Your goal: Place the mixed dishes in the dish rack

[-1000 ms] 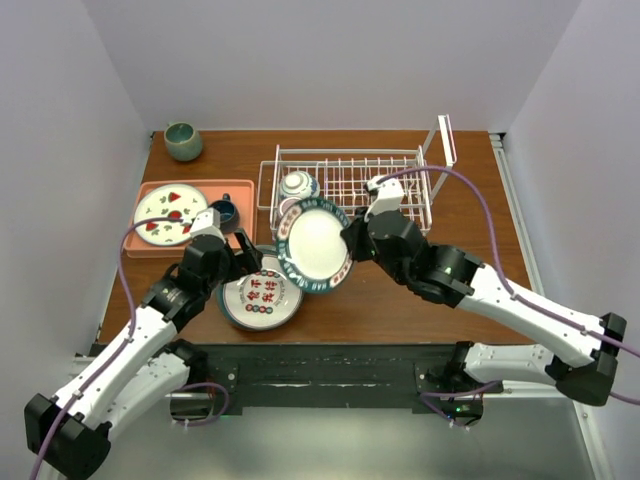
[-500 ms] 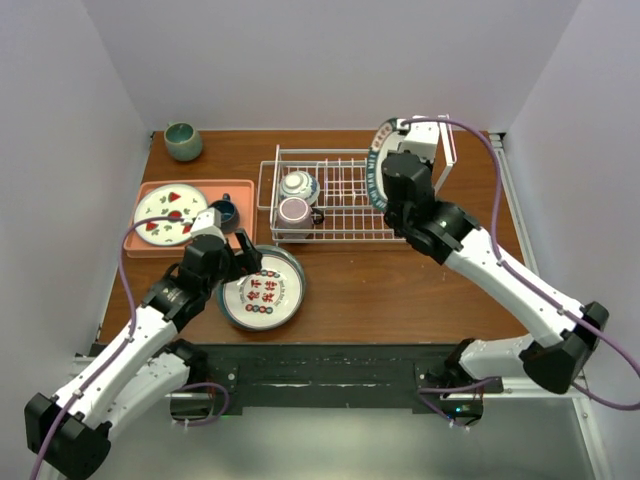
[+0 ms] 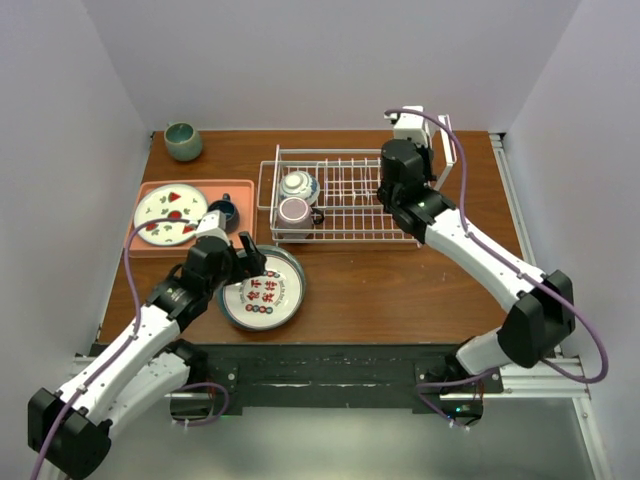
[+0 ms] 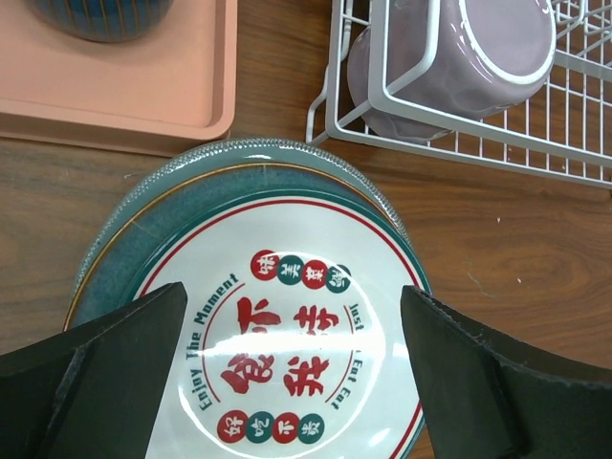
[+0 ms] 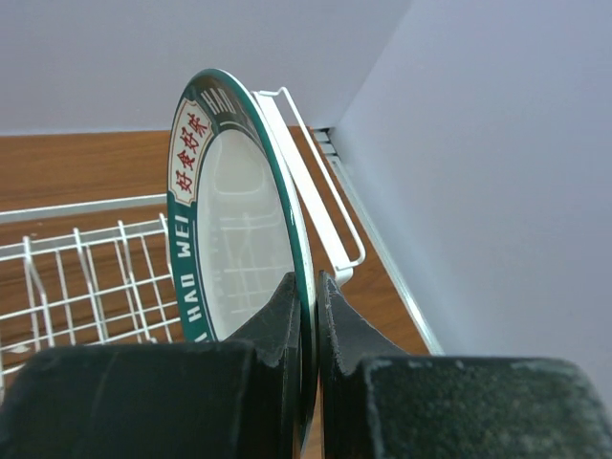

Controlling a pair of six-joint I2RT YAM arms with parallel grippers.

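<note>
My right gripper [image 5: 308,287] is shut on the rim of the large white plate with the lettered teal rim [image 5: 239,239]. It holds the plate on edge over the right end of the dish rack [image 3: 345,190], beside the tall wire end piece [image 5: 316,182]. In the top view the wrist [image 3: 393,190] hides this plate. The blue-and-white bowl [image 3: 297,185] and the pink mug [image 3: 294,211] sit in the rack's left part. My left gripper [image 4: 295,325] hangs open just above a white plate with red and teal characters [image 3: 262,290]. That plate lies on a teal plate [image 4: 172,220].
A salmon tray [image 3: 235,190] at the left holds a white plate with red fruit marks [image 3: 168,215] and a dark blue cup [image 3: 224,212]. A grey-green cup [image 3: 183,140] stands at the back left corner. Walls close in on the left, back and right.
My right arm carried the lettered plate from in front of the rack to its right end and turned it on edge. The left arm has hardly moved.
</note>
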